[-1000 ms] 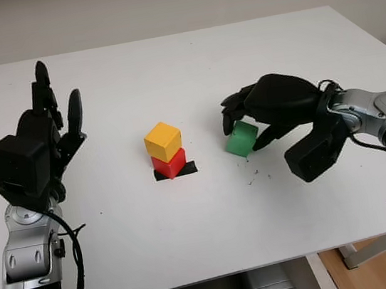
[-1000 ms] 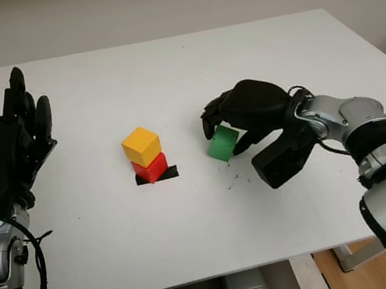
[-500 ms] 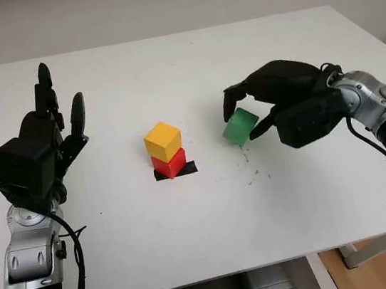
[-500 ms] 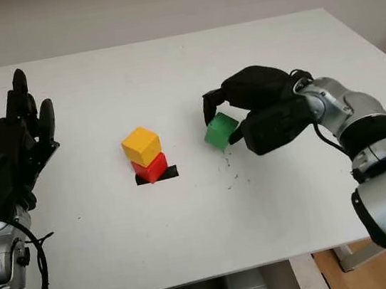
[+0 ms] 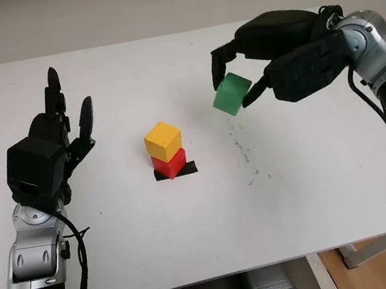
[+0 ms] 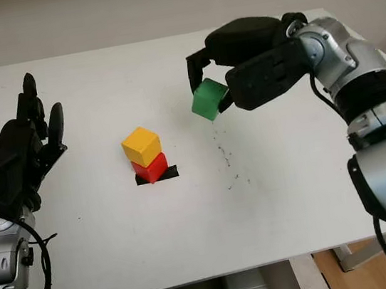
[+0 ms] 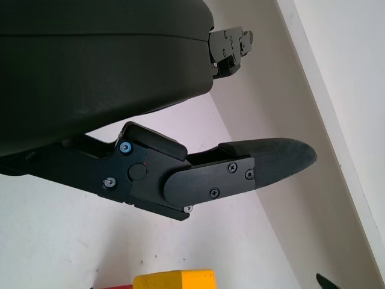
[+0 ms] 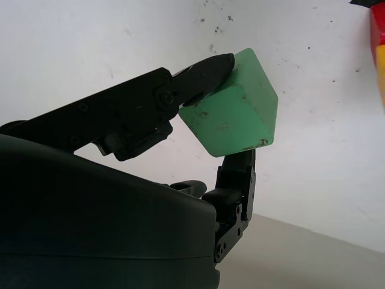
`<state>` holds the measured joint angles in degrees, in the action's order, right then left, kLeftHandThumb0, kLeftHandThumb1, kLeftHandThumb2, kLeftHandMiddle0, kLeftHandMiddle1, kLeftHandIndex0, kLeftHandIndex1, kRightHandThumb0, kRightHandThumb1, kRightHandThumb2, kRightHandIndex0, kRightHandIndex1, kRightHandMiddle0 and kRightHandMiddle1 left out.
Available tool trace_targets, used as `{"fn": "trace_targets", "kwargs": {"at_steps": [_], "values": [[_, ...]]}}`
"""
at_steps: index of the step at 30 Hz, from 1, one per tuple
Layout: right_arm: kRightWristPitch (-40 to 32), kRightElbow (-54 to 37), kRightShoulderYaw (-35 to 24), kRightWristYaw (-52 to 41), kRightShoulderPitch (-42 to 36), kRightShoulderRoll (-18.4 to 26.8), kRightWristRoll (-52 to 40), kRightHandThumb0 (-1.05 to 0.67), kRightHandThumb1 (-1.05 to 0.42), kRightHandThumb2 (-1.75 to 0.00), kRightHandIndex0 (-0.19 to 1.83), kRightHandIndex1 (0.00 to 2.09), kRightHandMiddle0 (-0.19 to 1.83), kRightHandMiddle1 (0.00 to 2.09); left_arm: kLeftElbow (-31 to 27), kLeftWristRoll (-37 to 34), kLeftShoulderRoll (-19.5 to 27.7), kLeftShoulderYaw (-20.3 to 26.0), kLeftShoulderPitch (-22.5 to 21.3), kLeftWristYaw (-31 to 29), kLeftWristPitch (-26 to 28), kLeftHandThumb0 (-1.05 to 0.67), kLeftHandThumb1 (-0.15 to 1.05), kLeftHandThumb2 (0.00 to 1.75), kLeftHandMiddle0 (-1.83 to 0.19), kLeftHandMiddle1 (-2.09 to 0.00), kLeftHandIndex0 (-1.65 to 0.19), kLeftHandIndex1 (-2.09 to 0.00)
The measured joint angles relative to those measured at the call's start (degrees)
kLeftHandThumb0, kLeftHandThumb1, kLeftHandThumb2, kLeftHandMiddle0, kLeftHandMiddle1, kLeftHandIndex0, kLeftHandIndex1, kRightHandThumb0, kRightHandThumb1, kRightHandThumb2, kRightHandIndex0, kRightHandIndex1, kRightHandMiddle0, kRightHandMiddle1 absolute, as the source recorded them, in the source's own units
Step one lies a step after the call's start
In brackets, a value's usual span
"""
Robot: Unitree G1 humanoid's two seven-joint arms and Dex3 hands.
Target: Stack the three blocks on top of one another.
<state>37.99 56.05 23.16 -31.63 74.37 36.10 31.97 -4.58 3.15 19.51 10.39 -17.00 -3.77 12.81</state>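
**Green block held in the air to the right of the two-block stack**

Your right hand (image 5: 238, 84) has its fingers closed on the green block (image 5: 231, 94), pinching it by opposite sides and holding it tilted, clear of the white table (image 5: 192, 238). It hangs above the far right part of the table, to the right of the stack and a little beyond it. At the table's centre the yellow block (image 5: 163, 141) sits on the red block (image 5: 170, 164), turned slightly against it, and the red block rests on a patch of black tape (image 5: 187, 168). Your left hand (image 5: 56, 146) is open over the left side, holding nothing, well apart from the stack. Dark specks (image 5: 246, 157) mark the table below the green block.
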Motion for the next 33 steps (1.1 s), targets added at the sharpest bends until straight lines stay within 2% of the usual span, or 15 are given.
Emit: {"fn": "trace_targets", "kwargs": {"at_steps": [4, 14, 22, 33], "values": [[-2.14, 0.31, -0.37, -3.89, 3.43, -3.2, -1.61, -0.4, -0.9, -0.05, 0.39, 0.06, 0.46, 1.43, 0.55, -0.1, -0.05, -0.01, 0.0, 0.05, -0.21, -0.83, 1.05, 0.68, 0.19, 0.0, 0.18, -0.04], [-6.87, 2.08, -0.37, -6.77, 8.62, -9.82, -2.14, -0.5, -0.91, -0.06, 0.43, 0.08, 0.49, 1.4, 0.62, 0.06, -0.05, -0.04, 0.0, 0.89, -0.68, -0.84, 1.05, 0.73, 0.19, -0.02, 0.18, -0.05], [-10.67, 4.84, -0.43, -8.22, 9.57, -14.59, -3.41, -0.48, -0.9, -0.05, 0.43, 0.07, 0.52, 1.42, 0.62, -0.08, -0.57, -0.05, -0.01, 1.81, -0.09, -0.85, 1.05, 0.74, 0.19, -0.01, 0.18, -0.05], [-21.24, 5.67, -1.1, -12.38, 10.85, -18.51, -7.04, -0.44, -0.91, -0.05, 0.39, 0.05, 0.47, 1.45, 0.87, 0.17, -1.58, -0.1, 0.0, 2.52, -0.8, -0.84, 1.05, 0.74, 0.18, -0.05, 0.16, -0.06]]}}
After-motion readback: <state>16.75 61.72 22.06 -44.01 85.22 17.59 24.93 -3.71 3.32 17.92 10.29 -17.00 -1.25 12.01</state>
